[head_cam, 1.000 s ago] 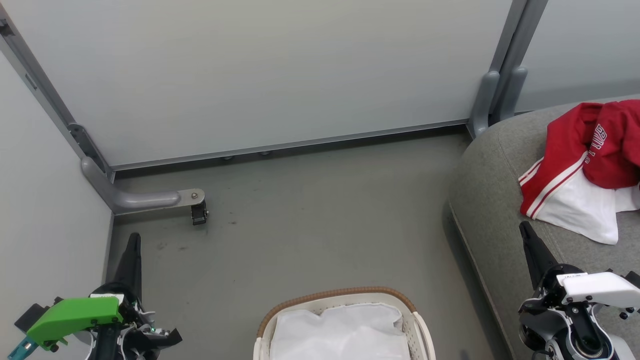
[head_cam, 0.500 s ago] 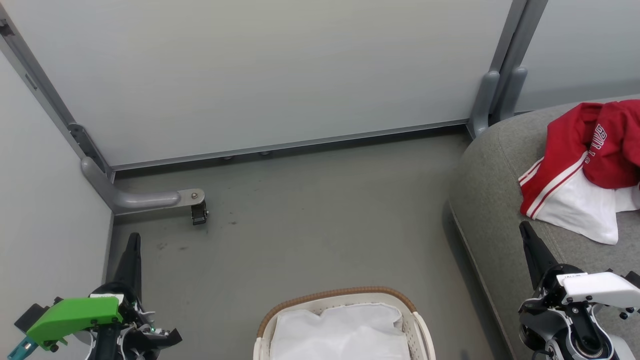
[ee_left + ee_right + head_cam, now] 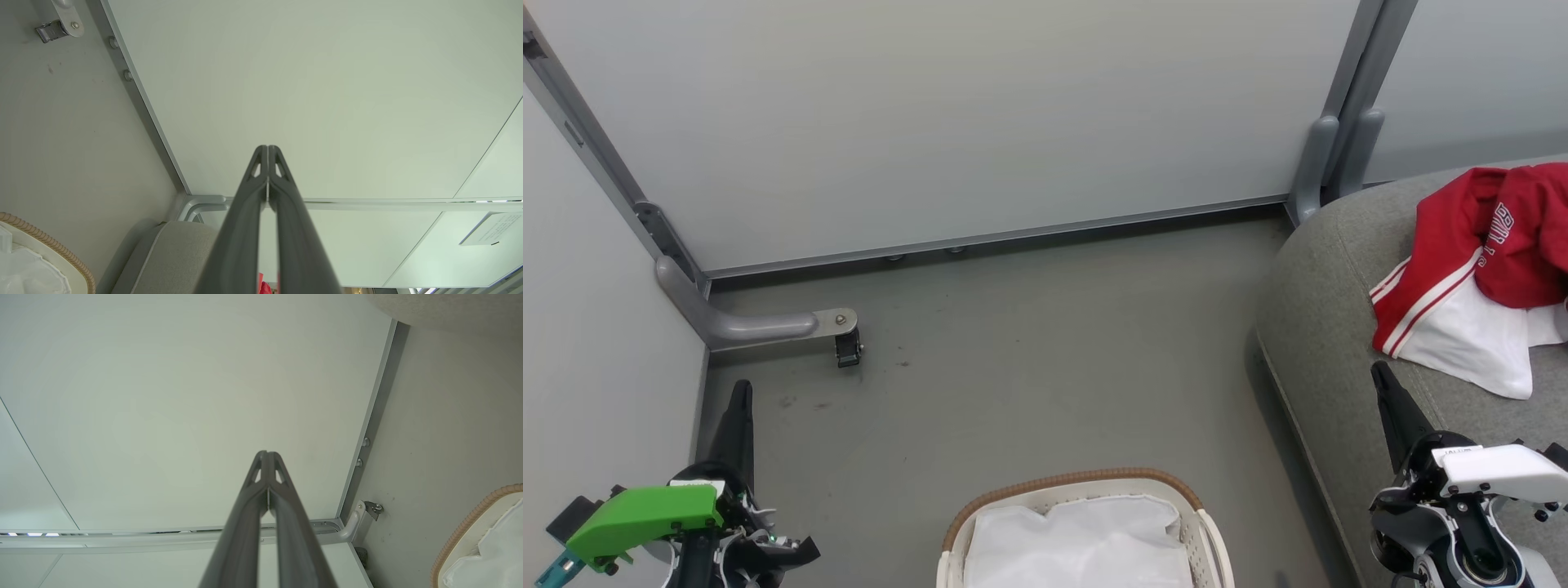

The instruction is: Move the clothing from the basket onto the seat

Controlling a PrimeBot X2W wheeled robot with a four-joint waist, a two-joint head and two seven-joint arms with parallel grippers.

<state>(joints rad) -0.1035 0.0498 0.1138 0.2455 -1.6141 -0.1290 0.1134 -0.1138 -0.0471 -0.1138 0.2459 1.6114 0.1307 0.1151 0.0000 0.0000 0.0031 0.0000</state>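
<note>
**Item 1. Left gripper** (image 3: 741, 396). Fingers (image 3: 247, 216) pressed together with nothing between them. Raised over the floor (image 3: 1013, 367), tips aimed at the wall panel (image 3: 931, 122).

**Item 2. Right gripper** (image 3: 1382, 380). Fingers (image 3: 245, 516) pressed together, empty. The tips stand over the left part of the seat (image 3: 1319, 318).

**Item 3. Clothing** (image 3: 1478, 269). A red heap with striped trim and white parts, lying on the seat. It sits near the right fingertips, beyond them and to their right, not touching them.

**Item 4. Basket** (image 3: 1074, 480). On the floor between the two grippers, nearer the robot than either set of fingertips. The white liner (image 3: 1078, 535) has no red on the part that shows. The basket's near part is cut off by the frame edge, so a leftover garment cannot be ruled out.

**Item 5. Step in hand (judged).** The transfer looks finished and a closing check is due.

**Handling note.**
- Tilt the head down to view the whole basket before counting the task done.
- If red cloth turns up, spread the fingers above it and pinch a thick fold of the garment alone, leaving the liner.
- Lift it clear of the rim before swinging it to the seat.
- Otherwise keep both grippers parked, away from the heap.
</note>
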